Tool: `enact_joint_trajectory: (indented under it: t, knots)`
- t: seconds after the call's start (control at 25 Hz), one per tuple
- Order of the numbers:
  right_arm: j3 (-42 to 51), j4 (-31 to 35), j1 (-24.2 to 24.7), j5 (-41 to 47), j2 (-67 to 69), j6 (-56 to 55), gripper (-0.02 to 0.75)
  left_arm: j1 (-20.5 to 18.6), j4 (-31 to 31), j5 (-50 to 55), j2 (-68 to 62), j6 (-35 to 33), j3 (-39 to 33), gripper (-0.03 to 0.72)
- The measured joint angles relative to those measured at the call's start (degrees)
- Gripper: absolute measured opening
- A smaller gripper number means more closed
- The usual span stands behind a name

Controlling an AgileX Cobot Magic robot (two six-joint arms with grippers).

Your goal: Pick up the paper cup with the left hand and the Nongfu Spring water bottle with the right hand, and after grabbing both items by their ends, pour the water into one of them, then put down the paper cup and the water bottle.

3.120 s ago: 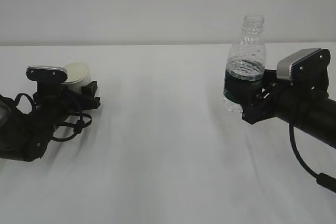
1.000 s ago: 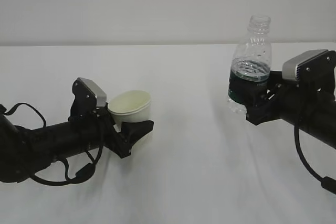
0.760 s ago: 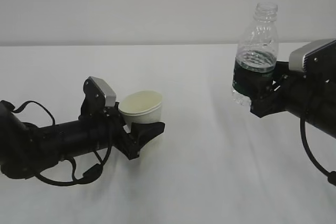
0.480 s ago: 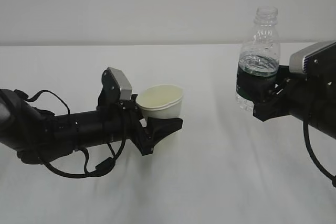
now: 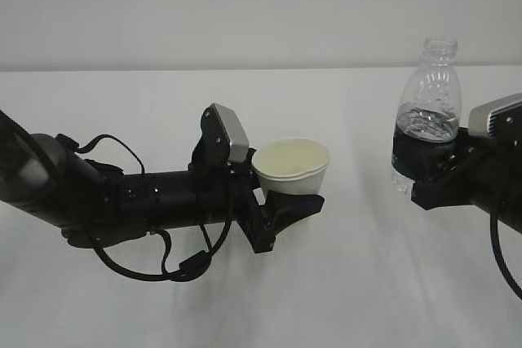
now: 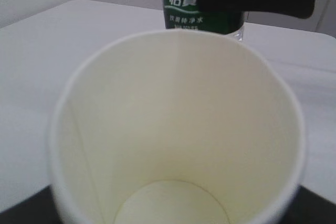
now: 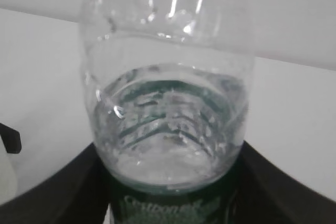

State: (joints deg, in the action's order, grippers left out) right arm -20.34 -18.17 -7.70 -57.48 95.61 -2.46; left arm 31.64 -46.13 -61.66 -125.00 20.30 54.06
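Paper cup (image 5: 292,167) sits clamped low in my left end effector (image 5: 281,205), lifted off the desk (image 5: 245,299); thin walls, so I'd squeeze lightly. My right end effector (image 5: 436,185) grips the bottle (image 5: 426,120) at its green band, upright, cap off. Left wrist: cup (image 6: 176,129) empty, white Chinese characters on the label (image 6: 184,3). Right wrist: water (image 7: 168,124) part-filling ribbed, slippery plastic; lettering unreadable.

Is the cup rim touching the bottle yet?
Apart. The exterior view shows bare table between the paper cup, held in the left gripper, and the upright bottle in the right gripper.
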Motion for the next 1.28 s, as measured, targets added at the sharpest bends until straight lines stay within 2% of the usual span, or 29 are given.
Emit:
enact_joint_trajectory:
  t: [0.2,0.4,0.8,1.28]
  knots:
    - [3.2,1.1,0.0,0.6,-5.4,0.0,0.459,0.7,-0.3,0.6,-0.4,0.0,0.3,0.456]
    - [4.0,2.7,0.0,5.8,-10.4,1.2,0.459,0.7,-0.3,-0.1,-3.7,0.2,1.2,0.456]
    - [4.2,4.4,0.0,9.4,-11.8,2.5,0.459,0.7,-0.8,-1.9,-4.4,0.6,2.1,0.454]
    - [4.4,5.1,0.0,11.2,-11.9,7.7,0.459,0.7,-13.1,-1.8,-4.6,7.7,9.9,0.453]
